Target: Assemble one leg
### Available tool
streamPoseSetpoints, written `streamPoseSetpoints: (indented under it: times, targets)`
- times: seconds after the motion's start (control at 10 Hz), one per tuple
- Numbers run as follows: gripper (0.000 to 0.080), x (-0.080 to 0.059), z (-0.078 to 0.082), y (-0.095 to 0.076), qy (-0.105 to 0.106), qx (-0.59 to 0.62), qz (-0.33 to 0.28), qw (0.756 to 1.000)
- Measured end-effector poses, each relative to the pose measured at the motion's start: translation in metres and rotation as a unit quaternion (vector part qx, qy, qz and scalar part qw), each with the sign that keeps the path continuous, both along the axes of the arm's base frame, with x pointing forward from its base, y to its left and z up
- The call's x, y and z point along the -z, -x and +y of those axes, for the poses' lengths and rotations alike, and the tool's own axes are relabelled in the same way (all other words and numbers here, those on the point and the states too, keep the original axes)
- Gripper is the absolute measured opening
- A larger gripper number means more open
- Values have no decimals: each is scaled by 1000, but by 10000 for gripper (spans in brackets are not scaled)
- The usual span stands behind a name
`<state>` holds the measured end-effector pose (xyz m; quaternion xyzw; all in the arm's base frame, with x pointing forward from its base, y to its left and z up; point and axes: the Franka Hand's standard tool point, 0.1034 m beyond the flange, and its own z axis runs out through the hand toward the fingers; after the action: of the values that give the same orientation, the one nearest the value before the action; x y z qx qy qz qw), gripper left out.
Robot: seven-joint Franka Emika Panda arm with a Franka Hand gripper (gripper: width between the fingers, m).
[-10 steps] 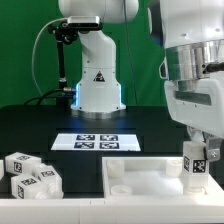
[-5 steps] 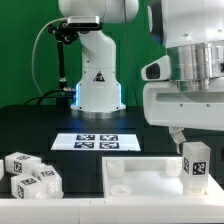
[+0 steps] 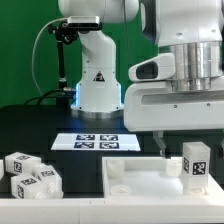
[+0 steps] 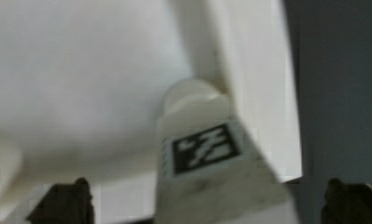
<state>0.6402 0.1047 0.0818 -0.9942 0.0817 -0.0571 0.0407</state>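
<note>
1. As the gripper [image 3: 190, 140] turns above the exterior view's right side, the leg [image 3: 197, 166] stands upright on its own at the corner of the white panel [image 3: 135, 180], no longer clasped as it was a second ago.
2. Half a second ago the hand was partway through that swing. Now its broad face squares to the camera, and the leg sits in the same spot with a tag facing outward.
3. Judged from this, the arm has let go after seating or twisting the leg into the panel's corner. Either another turn follows or this leg is done, and the pictures do not settle which.
4. From the exterior view only one finger [image 3: 162, 145] shows, hanging beside the leg and apart from it. The other is lost toward the picture's edge, so the spread cannot be read there.
5. From the wrist view both fingertips [image 4: 67, 200] appear, set wide, with the leg between them and touched by neither. The leg's tag shows plainly, as does the panel's rim against the dark table [image 4: 334, 90].
6. Only the exterior view takes in the loose tagged blocks [image 3: 30, 172] at its left, well apart from the work, and the marker board [image 3: 97, 141] lying flat behind the panel.
</note>
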Motion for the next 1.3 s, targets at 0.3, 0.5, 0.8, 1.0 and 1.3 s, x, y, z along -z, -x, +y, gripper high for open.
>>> streamPoseSetpoints:
  times: [0.3, 0.5, 0.8, 1.0, 1.3]
  targets:
    - [533, 0, 0, -4, 12, -41, -18, 999]
    - [283, 0, 1, -4, 7, -8, -16, 1000]
    - [285, 1, 0, -3, -11, 113, -7, 993]
    - [285, 1, -1, -2, -25, 248, 1, 968]
    - [285, 2, 2, 2, -59, 492, 25, 868]
